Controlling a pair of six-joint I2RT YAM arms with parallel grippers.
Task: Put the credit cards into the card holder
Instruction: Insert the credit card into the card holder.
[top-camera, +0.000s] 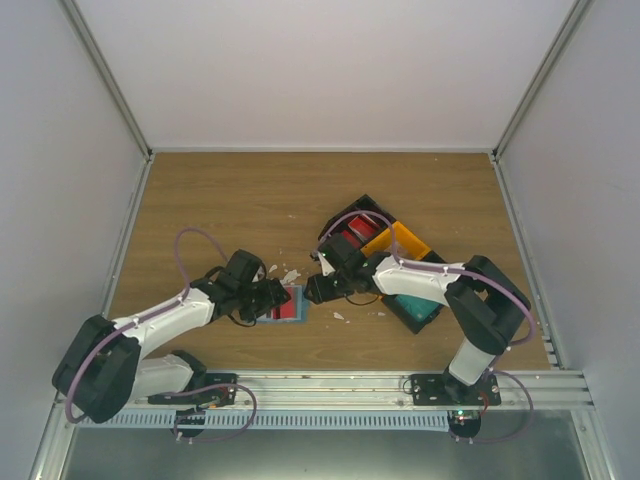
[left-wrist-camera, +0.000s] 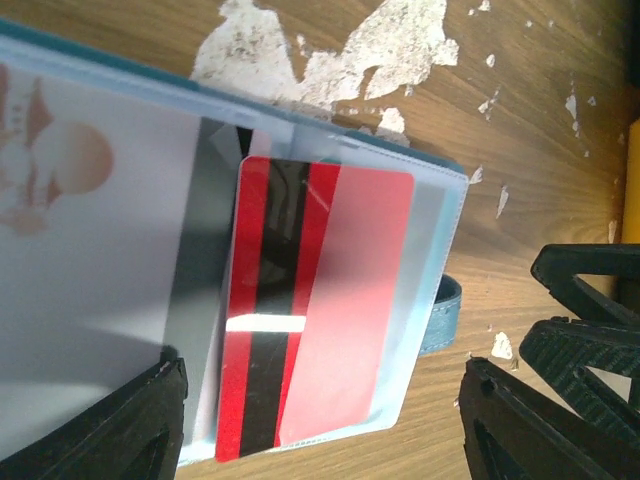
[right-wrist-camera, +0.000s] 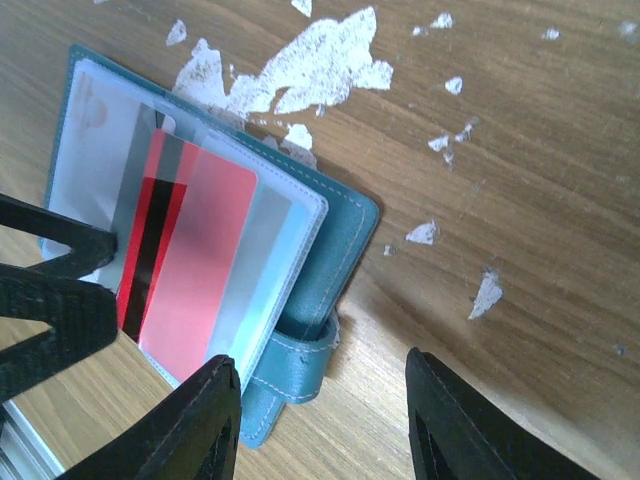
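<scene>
One red card (left-wrist-camera: 320, 310) with a dark stripe is seen partly slid under a clear sleeve (left-wrist-camera: 425, 280) of the open card holder (right-wrist-camera: 340, 250). It is laid near the middle of the bench (top-camera: 250, 200) and is largely hidden from above by the left gripper (left-wrist-camera: 325, 425). That gripper and the right gripper (right-wrist-camera: 320, 420) are held with jaws apart and empty; a paler card (left-wrist-camera: 90, 250) is cut off at the left wrist view's edge.

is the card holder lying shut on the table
No, the card holder lies open, its clear inner pockets facing up with a red card visible there.
</scene>
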